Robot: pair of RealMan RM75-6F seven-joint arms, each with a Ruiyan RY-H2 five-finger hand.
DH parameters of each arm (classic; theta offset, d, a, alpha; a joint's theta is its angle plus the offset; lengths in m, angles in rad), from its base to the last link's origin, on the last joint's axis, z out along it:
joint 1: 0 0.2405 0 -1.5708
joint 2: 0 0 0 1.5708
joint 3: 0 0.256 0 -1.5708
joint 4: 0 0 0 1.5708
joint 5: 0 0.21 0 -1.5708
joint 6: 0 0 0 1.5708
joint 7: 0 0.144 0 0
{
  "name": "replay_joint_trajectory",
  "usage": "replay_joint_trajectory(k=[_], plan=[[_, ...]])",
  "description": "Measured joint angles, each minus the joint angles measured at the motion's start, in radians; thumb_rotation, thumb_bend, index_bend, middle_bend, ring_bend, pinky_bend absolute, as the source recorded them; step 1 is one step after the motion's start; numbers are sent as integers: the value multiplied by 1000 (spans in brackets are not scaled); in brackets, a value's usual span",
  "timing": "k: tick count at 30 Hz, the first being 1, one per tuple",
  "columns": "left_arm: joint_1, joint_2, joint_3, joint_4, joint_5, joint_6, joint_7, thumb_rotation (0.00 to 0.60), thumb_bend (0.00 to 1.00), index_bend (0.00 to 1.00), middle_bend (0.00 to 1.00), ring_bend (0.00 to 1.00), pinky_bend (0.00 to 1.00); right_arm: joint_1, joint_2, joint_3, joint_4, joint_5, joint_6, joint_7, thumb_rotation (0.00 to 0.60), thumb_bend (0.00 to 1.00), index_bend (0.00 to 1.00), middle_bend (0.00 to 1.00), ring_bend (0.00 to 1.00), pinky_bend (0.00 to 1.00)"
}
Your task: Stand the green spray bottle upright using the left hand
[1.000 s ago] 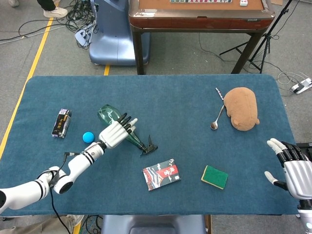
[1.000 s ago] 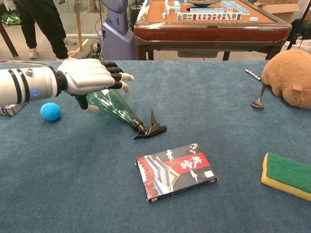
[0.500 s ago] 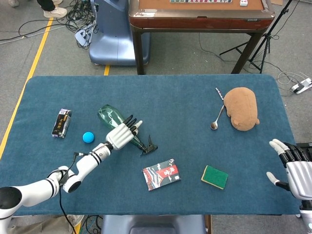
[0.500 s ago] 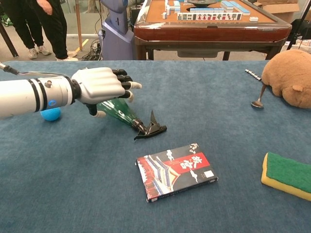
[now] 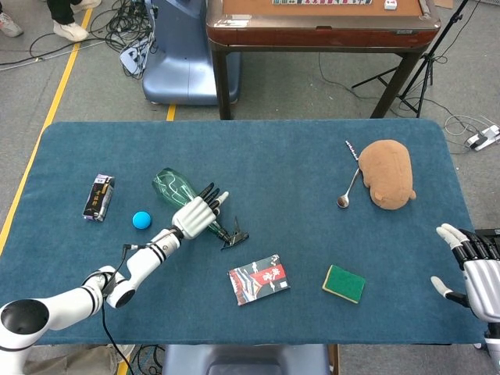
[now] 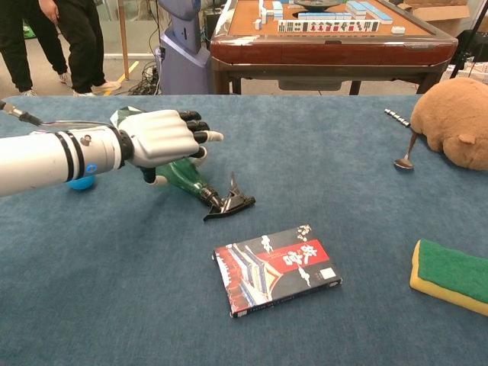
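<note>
The green spray bottle [image 5: 168,187] lies on its side on the blue table cloth [image 5: 297,156], base to the far left and black trigger nozzle [image 5: 233,234] to the near right. My left hand [image 5: 195,212] rests on top of its middle, fingers stretched out across it. In the chest view the left hand [image 6: 164,137] covers the bottle [image 6: 183,177], with the thumb on the bottle's near side and the nozzle [image 6: 229,202] sticking out to the right. My right hand [image 5: 473,266] hovers at the table's near right corner, fingers spread and holding nothing.
A blue ball [image 5: 141,219] and a small dark packet [image 5: 98,197] lie left of the bottle. A red and black book [image 5: 258,279] and a green sponge [image 5: 344,283] lie near the front. A brown plush toy [image 5: 387,173] and a spoon [image 5: 346,194] sit at the right.
My left hand has moved right along the bottle and settled onto it. The bottle has turned slightly, its nozzle shifting nearer and to the left. The right hand drifted slightly right.
</note>
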Motion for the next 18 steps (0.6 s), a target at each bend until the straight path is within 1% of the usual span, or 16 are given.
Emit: replay_joint_trajectory(k=[3, 9, 12, 18], plan=[[2, -3, 3, 2, 4, 11, -26, 600, 286, 448, 0, 0, 0, -1, 0, 0, -2, 0, 1, -1, 600, 183, 168, 177, 121, 163], [15, 12, -11, -30, -1, 49, -144, 600, 279, 488, 0, 0, 0, -4, -1, -1, -3, -5, 7, -3, 600, 184, 168, 177, 121, 164], [26, 36, -31, -70, -11, 76, -230, 600, 280, 490, 0, 0, 0, -6, -2, -2, -3, -4, 8, -2, 600, 184, 168, 177, 121, 164], [58, 105, -89, -177, -56, 122, -424, 600, 279, 486, 0, 0, 0, -5, -4, -3, 0, -10, 7, 2, 600, 183, 168, 177, 121, 164]])
